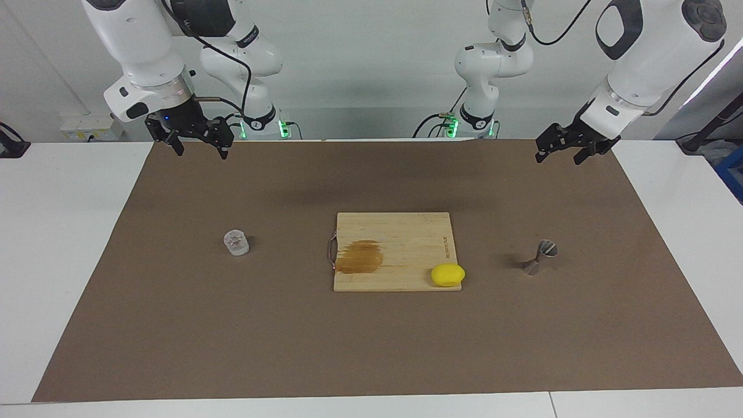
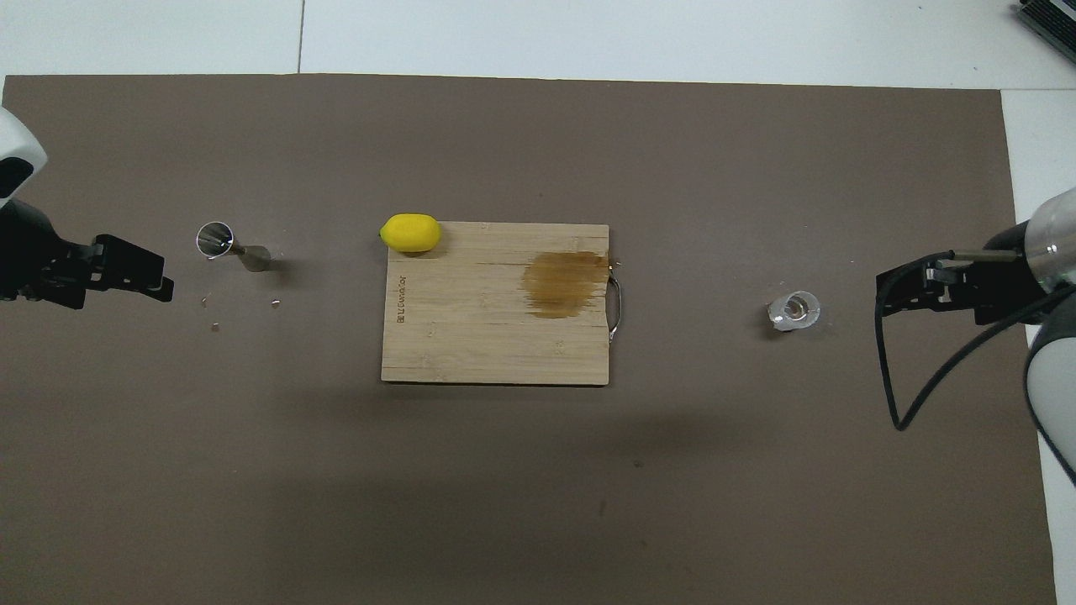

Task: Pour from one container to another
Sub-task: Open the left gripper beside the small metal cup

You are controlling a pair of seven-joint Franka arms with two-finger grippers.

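We see both arms held up over the mat's left and right ends, left gripper [image 1: 559, 152] and right gripper [image 1: 198, 145] w/ jaws apart, holding nothing. Glass tumbler [image 1: 236, 242] sits toward the right arm's end, steel jigger [image 1: 540, 257] toward the left arm's, cutting board [image 1: 400, 232] w/ lemon [image 1: 447, 274] between. Risks, imo: thick slick glass slips in the pinch; jigger's narrow mouth, tips easily, so spill.

My table [image 1: 69, 232] was white, with a seam showing at its edge farthest from me. A brown mat [image 1: 371, 348] covered most of it, lying flat. The wall [image 1: 360, 69] at my back was plain and pale grey. A white socket box [image 1: 87, 129] sat low on it, toward my right arm's end. The light was even and soft, with faint shadows across the mat.
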